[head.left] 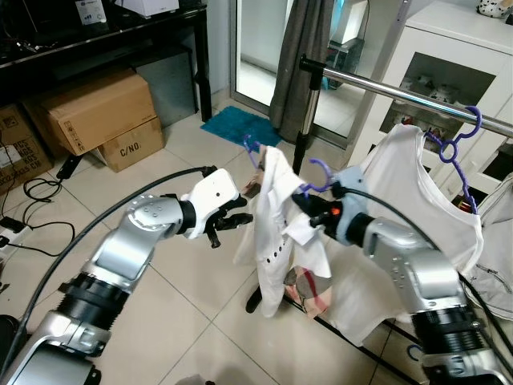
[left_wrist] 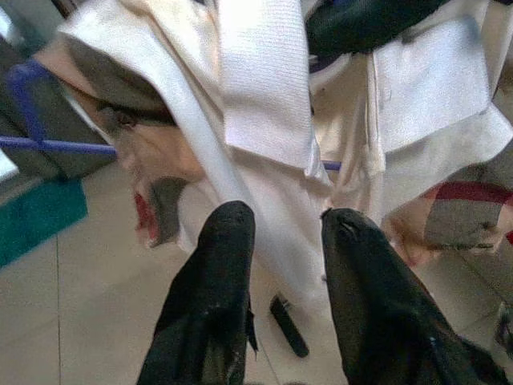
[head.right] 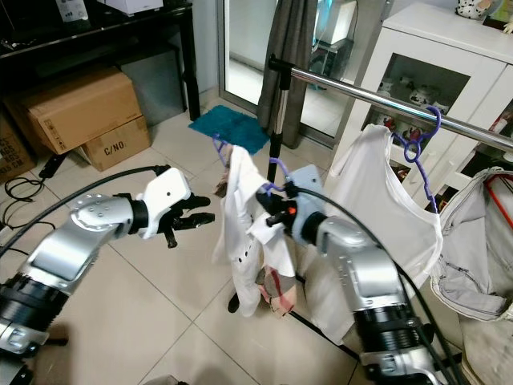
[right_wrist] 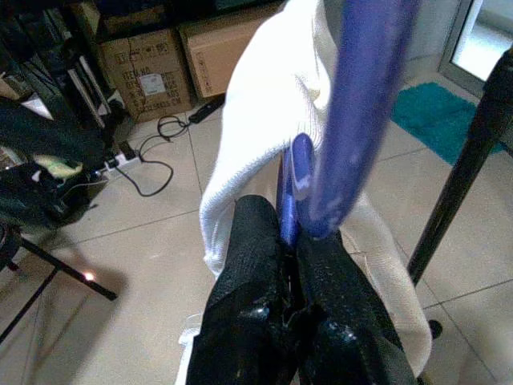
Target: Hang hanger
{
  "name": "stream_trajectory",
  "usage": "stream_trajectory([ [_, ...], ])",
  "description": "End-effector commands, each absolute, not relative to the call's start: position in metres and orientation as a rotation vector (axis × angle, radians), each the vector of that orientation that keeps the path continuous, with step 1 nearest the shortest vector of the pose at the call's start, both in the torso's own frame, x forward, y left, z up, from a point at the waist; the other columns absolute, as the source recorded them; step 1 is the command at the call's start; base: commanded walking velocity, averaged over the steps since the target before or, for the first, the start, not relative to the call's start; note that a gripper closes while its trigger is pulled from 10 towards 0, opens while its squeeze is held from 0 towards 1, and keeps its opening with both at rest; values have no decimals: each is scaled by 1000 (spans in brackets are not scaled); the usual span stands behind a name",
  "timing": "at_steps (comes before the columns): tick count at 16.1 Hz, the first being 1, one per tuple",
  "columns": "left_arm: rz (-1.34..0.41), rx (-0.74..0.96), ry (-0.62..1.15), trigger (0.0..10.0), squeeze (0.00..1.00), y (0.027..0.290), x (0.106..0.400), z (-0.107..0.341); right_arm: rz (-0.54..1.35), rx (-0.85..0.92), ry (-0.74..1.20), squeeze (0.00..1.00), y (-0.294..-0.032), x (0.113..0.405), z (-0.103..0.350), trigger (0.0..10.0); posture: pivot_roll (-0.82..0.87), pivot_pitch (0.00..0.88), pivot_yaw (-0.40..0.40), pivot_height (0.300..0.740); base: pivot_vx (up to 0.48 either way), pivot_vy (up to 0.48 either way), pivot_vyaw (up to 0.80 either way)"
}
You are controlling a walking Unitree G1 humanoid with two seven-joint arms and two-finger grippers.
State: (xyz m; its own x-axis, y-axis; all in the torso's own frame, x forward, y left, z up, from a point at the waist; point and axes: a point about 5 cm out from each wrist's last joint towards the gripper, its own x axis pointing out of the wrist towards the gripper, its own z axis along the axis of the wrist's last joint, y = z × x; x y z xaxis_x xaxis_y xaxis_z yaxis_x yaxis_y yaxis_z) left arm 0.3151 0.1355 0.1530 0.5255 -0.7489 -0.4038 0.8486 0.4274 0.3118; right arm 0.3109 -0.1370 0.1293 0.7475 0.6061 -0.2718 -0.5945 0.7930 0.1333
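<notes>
Right gripper fingers clamped on the purple hanger, shirt draped below; left gripper fingers apart just beside the cloth; rail above; advise lifting the hook clear over it.
</notes>
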Motion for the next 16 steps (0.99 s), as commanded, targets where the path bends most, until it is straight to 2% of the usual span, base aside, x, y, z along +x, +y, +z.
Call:
stream_trajectory([
  [1, -1010, 495, 152, 10000, 1000, 138, 313, 161, 658, 45, 246, 0, -144, 313, 141, 0, -125, 0, -8, 740, 0, 0, 0],
  [3, -925, 420, 55, 10000, 1000, 156, 313, 170, 711, 58, 201, 0, -152, 308, 149, 0, -124, 0, -11, 740, 0, 0, 0],
  [4, -849, 369, -13, 10000, 961, 166, 317, 176, 761, 60, 185, 0, -153, 304, 153, 0, -123, 0, -12, 740, 0, 0, 0],
  [5, -734, 305, -25, 10000, 0, 185, 325, 174, 843, 65, 155, 0, -152, 298, 159, 0, -131, 0, -7, 740, 0, 0, 0],
  [6, -678, 309, -2, 10000, 0, 196, 329, 168, 892, 73, 137, 0, -152, 294, 163, 0, -132, 0, -7, 740, 0, 0, 0],
  [8, -689, 296, 20, 10000, 0, 198, 332, 162, 973, 90, 123, 0, -150, 286, 167, 0, -128, 0, -13, 740, 0, 0, 0],
  [10, -727, 261, 10, 10000, 0, 193, 335, 161, 1012, 99, 116, 0, -149, 282, 169, 0, -130, 0, -13, 740, 0, 0, 0],
  [14, -908, 243, 5, 10000, 0, 165, 333, 152, 1038, 106, 103, 0, -147, 279, 172, 0, -142, 0, 1, 740, 0, 0, 0],
  [16, -915, 267, -17, 10000, 0, 159, 331, 151, 1039, 105, 103, 0, -148, 277, 171, 0, -145, 0, 7, 740, 0, 0, 0],
])
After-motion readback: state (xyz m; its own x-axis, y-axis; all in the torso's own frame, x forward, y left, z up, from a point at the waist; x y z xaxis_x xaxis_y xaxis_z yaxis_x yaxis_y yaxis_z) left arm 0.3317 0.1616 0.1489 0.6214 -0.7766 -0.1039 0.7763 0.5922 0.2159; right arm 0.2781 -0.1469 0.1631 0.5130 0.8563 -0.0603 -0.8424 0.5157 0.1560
